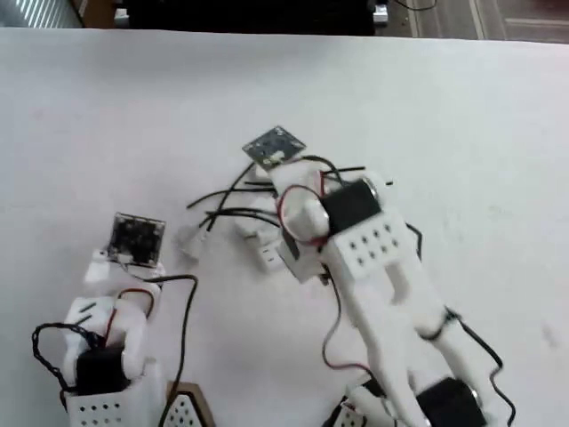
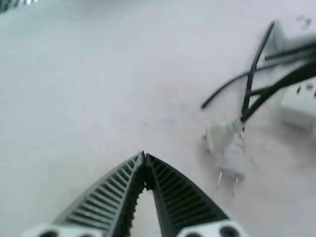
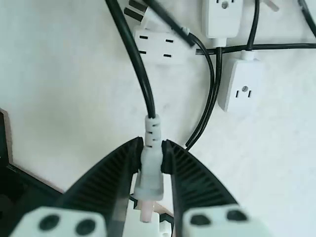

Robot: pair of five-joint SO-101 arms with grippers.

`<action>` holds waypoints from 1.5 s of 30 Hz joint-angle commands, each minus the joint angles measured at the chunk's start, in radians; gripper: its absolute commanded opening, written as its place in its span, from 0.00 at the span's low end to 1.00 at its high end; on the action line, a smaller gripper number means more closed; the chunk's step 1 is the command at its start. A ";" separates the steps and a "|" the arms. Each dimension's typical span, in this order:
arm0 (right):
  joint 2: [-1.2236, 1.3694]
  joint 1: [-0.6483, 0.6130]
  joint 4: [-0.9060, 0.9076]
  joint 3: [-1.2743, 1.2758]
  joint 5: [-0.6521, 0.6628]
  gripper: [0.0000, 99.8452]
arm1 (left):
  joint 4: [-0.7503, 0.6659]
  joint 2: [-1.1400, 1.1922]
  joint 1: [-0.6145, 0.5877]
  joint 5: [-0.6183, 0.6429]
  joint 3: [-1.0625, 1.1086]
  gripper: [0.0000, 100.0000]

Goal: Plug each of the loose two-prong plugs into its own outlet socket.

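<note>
- Table: white surface across the high view; 2 arms stand on its lower part.
- Right arm: runs from the lower right of the high view up to the centre, its wrist over the tangle of cables and outlets.
- Right gripper: clamped around a white plug; the 2 ribbed black fingers press on either side of the plug body; the pale prong end is in view between the fingers.
- Black cable: leaves the held plug's ribbed collar and runs away from the gripper past the outlets.
- Outlet sockets, 3 white blocks, right wrist view: a slotted block just beside the held plug's cable; a second block farther off; a third block between further black cables.
- Left arm: lower left of the high view, well apart from the right arm.
- Left gripper: closed on nothing, fingertips meeting over bare table.
- Loose two-prong plug: white, lying flat on the table near the left gripper but apart from it, 2 metal prongs showing; a second white plug body touches it; black cables lead from them toward an outlet block.
- Same loose plug in the high view: left of centre, between the 2 arms.
</note>
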 commanded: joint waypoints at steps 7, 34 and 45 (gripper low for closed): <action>-0.420 -0.005 -0.153 0.069 -0.112 0.02 | -0.282 -0.005 0.101 0.281 -0.196 0.02; -0.854 -0.193 -0.638 0.700 -0.172 0.02 | -0.315 -0.008 0.748 0.130 -0.245 0.02; -0.707 -0.189 -0.685 0.700 -0.169 0.02 | -0.087 -0.008 0.840 -0.014 -0.339 0.02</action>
